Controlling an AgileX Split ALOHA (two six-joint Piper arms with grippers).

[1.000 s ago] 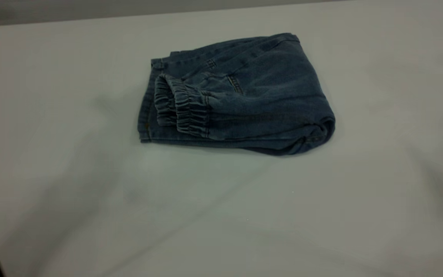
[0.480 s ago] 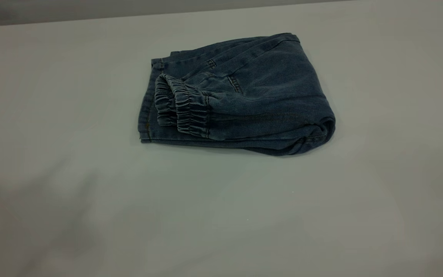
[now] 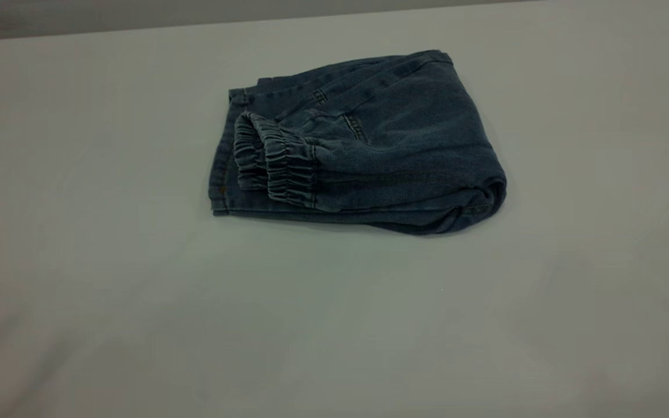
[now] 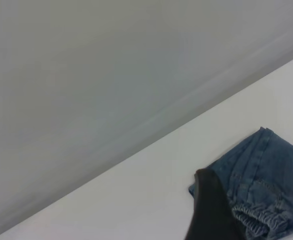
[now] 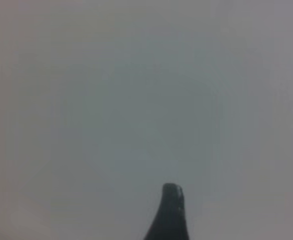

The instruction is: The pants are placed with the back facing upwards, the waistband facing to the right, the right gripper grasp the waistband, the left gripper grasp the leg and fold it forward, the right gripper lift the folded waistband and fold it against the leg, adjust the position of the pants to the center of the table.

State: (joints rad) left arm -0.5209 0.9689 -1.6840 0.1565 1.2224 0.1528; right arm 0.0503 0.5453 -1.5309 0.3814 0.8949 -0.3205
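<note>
Folded pants point(image 4: 266, 185) run off the left wrist view at 4 o'clock, partly masked by the left gripper point(image 4: 211, 210), itself cropped. Only a blurred tip of the right gripper point(image 5: 170, 215) shows.

Exterior view looks down across the table point(image 3: 108, 290) – shares the pants point(image 3: 369, 157) with the left wrist view; right wrist view faces blank grey.

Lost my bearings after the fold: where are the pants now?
In the exterior view the folded pants lie alone on the table, slightly right of centre toward the far edge, elastic ankle cuffs facing left.
</note>
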